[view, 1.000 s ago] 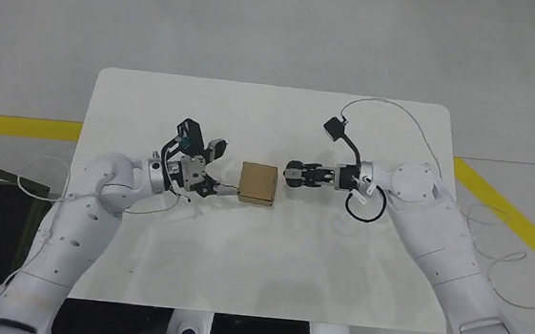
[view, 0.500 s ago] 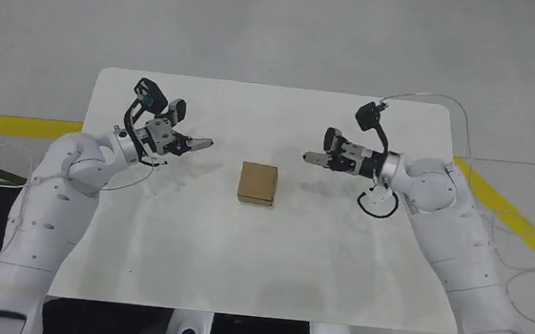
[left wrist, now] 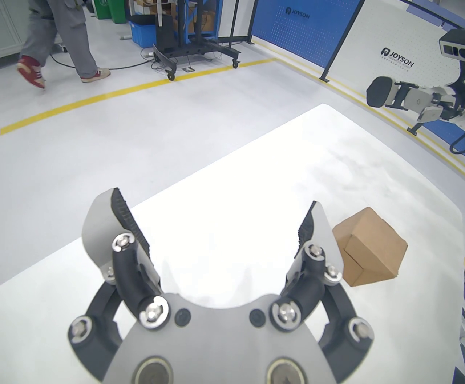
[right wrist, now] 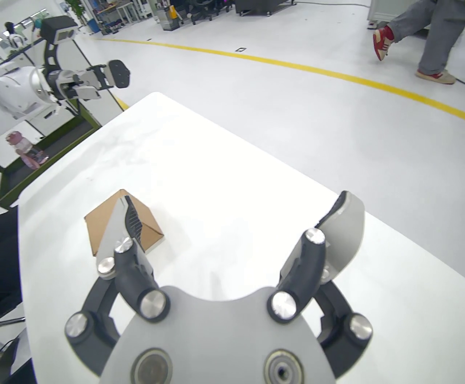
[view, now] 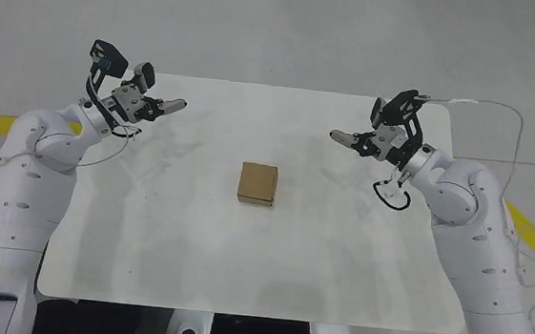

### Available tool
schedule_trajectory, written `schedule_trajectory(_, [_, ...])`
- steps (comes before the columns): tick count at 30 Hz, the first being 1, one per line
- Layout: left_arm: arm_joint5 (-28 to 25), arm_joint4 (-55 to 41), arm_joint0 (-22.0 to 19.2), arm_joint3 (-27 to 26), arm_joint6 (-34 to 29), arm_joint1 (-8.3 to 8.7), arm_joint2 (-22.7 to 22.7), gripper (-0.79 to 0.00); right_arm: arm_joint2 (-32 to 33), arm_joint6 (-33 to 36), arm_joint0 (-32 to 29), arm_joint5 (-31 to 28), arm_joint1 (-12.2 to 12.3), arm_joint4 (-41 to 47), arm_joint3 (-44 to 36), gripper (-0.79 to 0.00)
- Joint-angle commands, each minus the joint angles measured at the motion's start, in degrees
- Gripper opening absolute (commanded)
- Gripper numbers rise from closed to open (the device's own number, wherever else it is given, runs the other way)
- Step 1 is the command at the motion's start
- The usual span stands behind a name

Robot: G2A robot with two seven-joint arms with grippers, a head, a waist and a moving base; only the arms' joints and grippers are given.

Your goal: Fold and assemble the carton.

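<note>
Top view shows the left gripper (view: 176, 105) and right gripper (view: 337, 136), fingers spread wide and empty, now withdrawn from the closed carton (view: 257, 183) toward the table's (view: 239, 270) far corners, leaving it at centre, apparently fully assembled.

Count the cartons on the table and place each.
1. The carton sits near the middle of the table, between the open left hand and the open right hand, touching neither. None seems hidden.

My white surface (view: 335, 269) stands on a pale grey floor (view: 280, 24) crossed by a yellow line (left wrist: 109, 95). Farther off I see a blue crate (left wrist: 143, 34), blue pegboard panels (left wrist: 308, 36) and a pink bottle (right wrist: 25, 151).
</note>
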Motion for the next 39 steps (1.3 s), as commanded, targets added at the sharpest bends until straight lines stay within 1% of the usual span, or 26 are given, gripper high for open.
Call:
schedule_trajectory(1, [-0.2, 0.2, -0.1, -0.5, 0.1, 0.15, -0.5, 0.0, 0.7, -0.8, -0.7, 1.2, 0.1, -1.5, -1.2, 0.0])
schedule_trajectory(7, [0.8, 0.3, 0.0, -1.2, 2.4, 0.46, -2.2, 0.0, 2.5, -1.7, -2.4, 3.6, 0.6, -4.3, -3.6, 0.0])
schedule_trajectory(39, [0.8, 0.3, 0.0, -1.2, 2.4, 0.46, -2.2, -0.001, 2.5, -1.7, -2.4, 3.6, 0.6, -4.3, -3.6, 0.0])
